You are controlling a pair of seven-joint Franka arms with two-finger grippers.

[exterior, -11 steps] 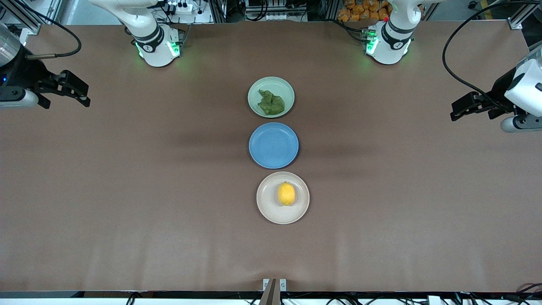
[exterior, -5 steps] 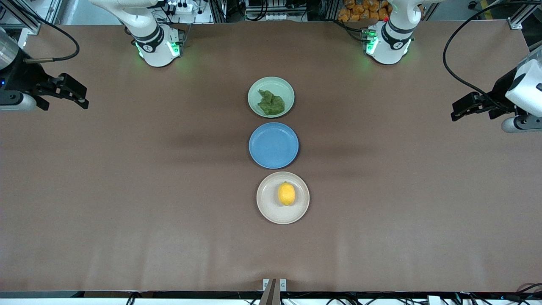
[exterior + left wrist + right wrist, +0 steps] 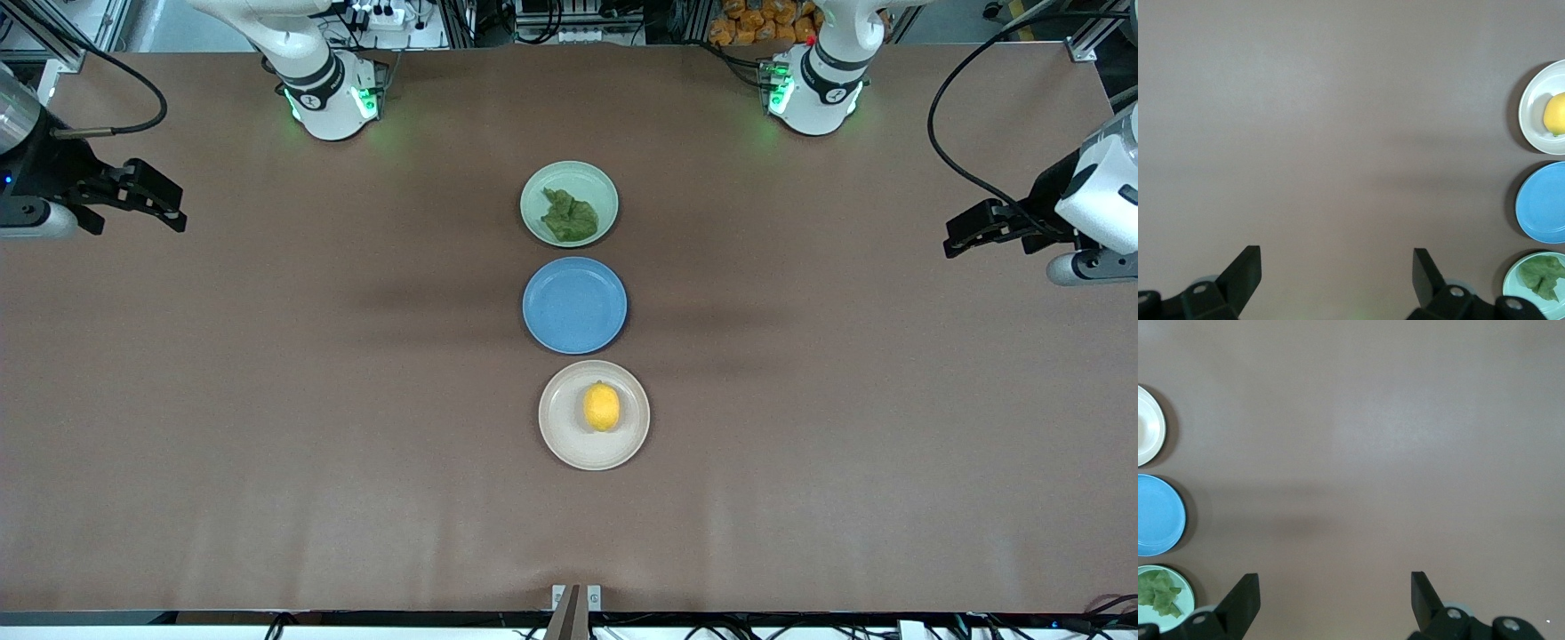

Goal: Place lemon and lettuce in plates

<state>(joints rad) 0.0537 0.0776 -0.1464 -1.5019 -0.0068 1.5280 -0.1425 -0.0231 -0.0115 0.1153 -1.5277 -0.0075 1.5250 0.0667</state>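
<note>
**Mara:** Front view first: how much of the job looks finished to you?

**Tev:** All of it, as far as I can judge. Take the blue plate (image 3: 574,305) as the marker in the middle of the bench (image 3: 267,400). The lettuce (image 3: 570,216) lies in the mint green plate (image 3: 569,171), which sits just beside the blue plate, farther from the front camera. The lemon (image 3: 602,407) rests in the beige plate (image 3: 560,436), just beside the blue plate too, nearer to the front camera. The blue plate itself holds nothing.

**Mara:** And the arms?

**Tev:** Both are well apart from the blue plate. The left gripper (image 3: 965,233) hangs over the left arm's end of the bench, its fingers spread wide and holding nothing. The right gripper (image 3: 160,200) hangs over the right arm's end, fingers likewise apart and empty.

**Mara:** Do the wrist cameras agree?

**Tev:** Yes. The left wrist view shows its fingers (image 3: 1245,270) parted above bare bench, with all three plates in a row at the frame's edge: lemon in the beige one, leaf in the mint one. The right wrist view shows the same gap between its fingers (image 3: 1245,593) and the row of plates off to one edge.

**Mara:** Anything left?

**Tev:** Nothing I can see. Each item sits inside a plate's rim, neither touching a gripper. I would call the task complete.
</note>
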